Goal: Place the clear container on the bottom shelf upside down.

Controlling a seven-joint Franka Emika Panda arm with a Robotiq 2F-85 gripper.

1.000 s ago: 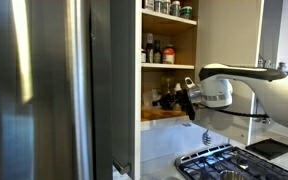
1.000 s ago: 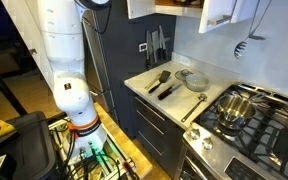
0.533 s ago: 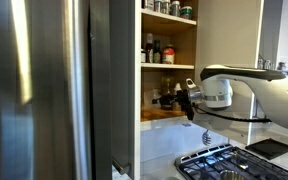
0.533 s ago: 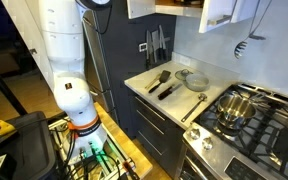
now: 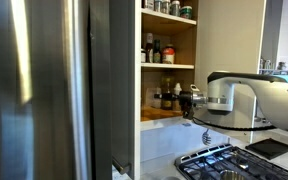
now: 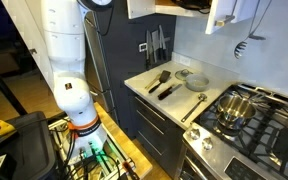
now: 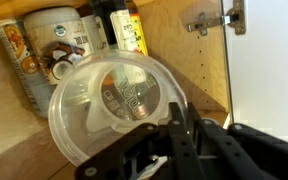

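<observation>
I've just grasped the container, and I'm starting to lift it. In the wrist view the clear round plastic container (image 7: 109,100) is held inside the cupboard above the bottom wooden shelf (image 5: 160,115). It is just beside a pale labelled jar (image 7: 54,45) and a dark bottle with a yellow label (image 7: 132,25). The cupboard hangs above the back edge of the bench (image 6: 142,80). The container's round face is turned towards my wrist camera. I can't tell from this angle whether that face is the base or the mouth, so I can't confirm it is upside down.

The hand (image 7: 176,135) is at the container's lower right rim, and in an exterior view it (image 5: 191,100) hovers at the shelf's front edge. The dark fingers are pinching the clear rim.

My reading is that the next move calls for drawing the container out of the cupboard. I would keep the hand closed on it and draw straight back. I would go slowly, because the jar and bottle stand close and a light plastic tub could knock against them.
</observation>
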